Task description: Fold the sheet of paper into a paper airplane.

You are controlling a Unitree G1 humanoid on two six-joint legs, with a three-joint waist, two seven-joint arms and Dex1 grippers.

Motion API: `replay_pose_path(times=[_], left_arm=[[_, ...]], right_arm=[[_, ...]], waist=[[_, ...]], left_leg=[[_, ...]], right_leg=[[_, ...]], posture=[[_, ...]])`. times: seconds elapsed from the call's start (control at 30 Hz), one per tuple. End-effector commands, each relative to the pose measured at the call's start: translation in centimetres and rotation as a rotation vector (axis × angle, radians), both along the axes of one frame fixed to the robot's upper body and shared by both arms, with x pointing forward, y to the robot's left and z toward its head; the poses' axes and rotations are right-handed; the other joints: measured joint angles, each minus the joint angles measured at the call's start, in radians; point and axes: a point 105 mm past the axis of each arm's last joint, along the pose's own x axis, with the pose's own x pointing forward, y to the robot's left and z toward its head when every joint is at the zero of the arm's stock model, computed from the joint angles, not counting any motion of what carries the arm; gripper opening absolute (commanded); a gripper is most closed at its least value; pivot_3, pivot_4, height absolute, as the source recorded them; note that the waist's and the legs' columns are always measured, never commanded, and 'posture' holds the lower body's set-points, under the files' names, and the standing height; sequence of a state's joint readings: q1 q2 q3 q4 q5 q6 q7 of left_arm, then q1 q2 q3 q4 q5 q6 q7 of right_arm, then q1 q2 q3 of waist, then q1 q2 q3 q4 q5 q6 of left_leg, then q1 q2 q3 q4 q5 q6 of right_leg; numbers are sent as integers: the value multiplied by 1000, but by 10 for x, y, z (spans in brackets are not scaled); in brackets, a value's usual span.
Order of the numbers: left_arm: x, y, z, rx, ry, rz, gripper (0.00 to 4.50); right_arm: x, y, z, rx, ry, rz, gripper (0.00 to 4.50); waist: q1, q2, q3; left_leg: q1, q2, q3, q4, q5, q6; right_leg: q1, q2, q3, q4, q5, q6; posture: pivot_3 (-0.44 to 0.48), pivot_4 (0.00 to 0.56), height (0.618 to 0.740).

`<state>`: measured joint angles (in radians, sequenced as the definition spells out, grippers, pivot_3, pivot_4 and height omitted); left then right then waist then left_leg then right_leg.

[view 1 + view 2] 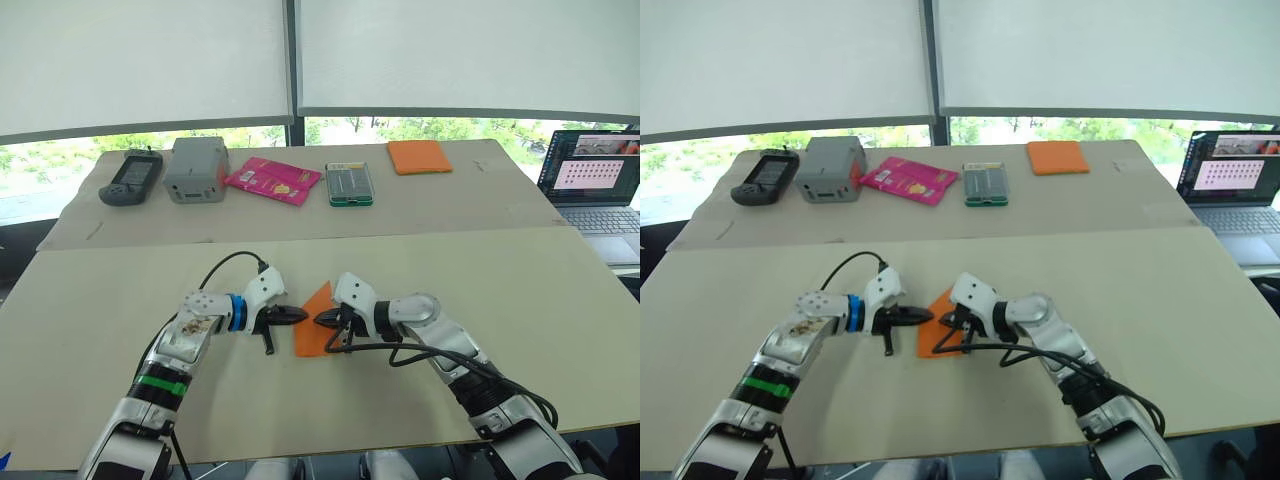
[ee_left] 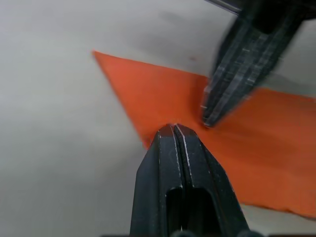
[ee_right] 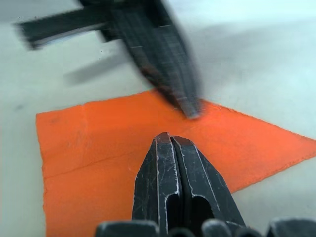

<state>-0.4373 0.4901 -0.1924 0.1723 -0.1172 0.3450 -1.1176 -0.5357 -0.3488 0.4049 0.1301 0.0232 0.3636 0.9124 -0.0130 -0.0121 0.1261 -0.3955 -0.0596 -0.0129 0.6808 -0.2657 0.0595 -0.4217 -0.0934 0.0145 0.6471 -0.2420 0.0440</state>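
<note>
A: Position of the sheet of paper (image 1: 314, 325)?

B: Flat on the near table (image 1: 560, 330), folded into an orange wedge with one point aimed away from the robot. Both tools meet over it.

A: Left arm pose?

B: Forearm reaches forward and inward toward the paper, wrist turned so the left tool (image 1: 297, 316) points sideways at the sheet's left edge. In the left wrist view its two black fingers (image 2: 168, 148) lie pressed together with no gap, tips at the paper's edge. Nothing is between them; whether the tips touch the sheet I cannot tell.

A: Right arm?

B: Elbow bent, forearm coming in from the right, wrist angled so the right tool (image 1: 322, 320) points leftward onto the paper. Fingers closed tight against each other in the right wrist view, tips over the orange surface, gripping nothing. The two tools face each other, tips near one another above the sheet.

A: Surroundings, relative to the paper?

B: On the far table beyond it: a dark handheld device (image 1: 131, 177), a grey box (image 1: 196, 169), a pink packet (image 1: 273, 180), a green-edged case (image 1: 349, 184), an orange pad (image 1: 419, 156). A laptop (image 1: 595, 180) sits far to the paper's right.
</note>
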Motion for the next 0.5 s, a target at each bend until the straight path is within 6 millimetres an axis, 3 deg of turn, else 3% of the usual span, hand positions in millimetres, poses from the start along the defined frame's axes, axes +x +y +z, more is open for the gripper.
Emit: replay_pose_path(times=[0.03, 0.17, 0.3, 0.43, 0.5], left_arm=[[-9, 10, -5, 37, 39, 28, 33], [-8, 17, 3, -4, 58, 81, 33], [-5, 16, 18, -77, 67, 103, 33], [-5, 14, 46, -259, 149, 123, 33], [-7, 17, 50, -276, 165, 119, 33]], right_arm=[[0, -8, -16, -54, 38, -18, 0], [-1, -8, -15, -52, 34, -6, 0], [-3, -8, -1, -17, 1, 17, 0], [-8, -8, 42, 106, -76, 49, 0], [-8, -14, 57, 129, -112, 36, 0]], waist=[[1, 0, 0], [1, 0, 0], [2, 0, 0], [3, 0, 1], [1, 0, 1]], left_leg=[[1, 0, 0, 0, 0, 0], [4, 0, 0, -1, 0, 0], [4, 0, 0, -1, 0, 0], [-3, 0, 0, 0, 0, 0], [-8, 0, 0, 1, 2, -2]], right_leg=[[0, 0, 0, 0, 0, 0], [0, -1, 0, -1, 0, 0], [0, -1, 0, -1, 0, 0], [-3, 0, -1, 0, 0, 0], [-7, 0, -1, 0, 0, 0]], posture=[[0, 150, 740], [0, 150, 740], [0, 150, 740], [0, 150, 740], [0, 150, 740]])
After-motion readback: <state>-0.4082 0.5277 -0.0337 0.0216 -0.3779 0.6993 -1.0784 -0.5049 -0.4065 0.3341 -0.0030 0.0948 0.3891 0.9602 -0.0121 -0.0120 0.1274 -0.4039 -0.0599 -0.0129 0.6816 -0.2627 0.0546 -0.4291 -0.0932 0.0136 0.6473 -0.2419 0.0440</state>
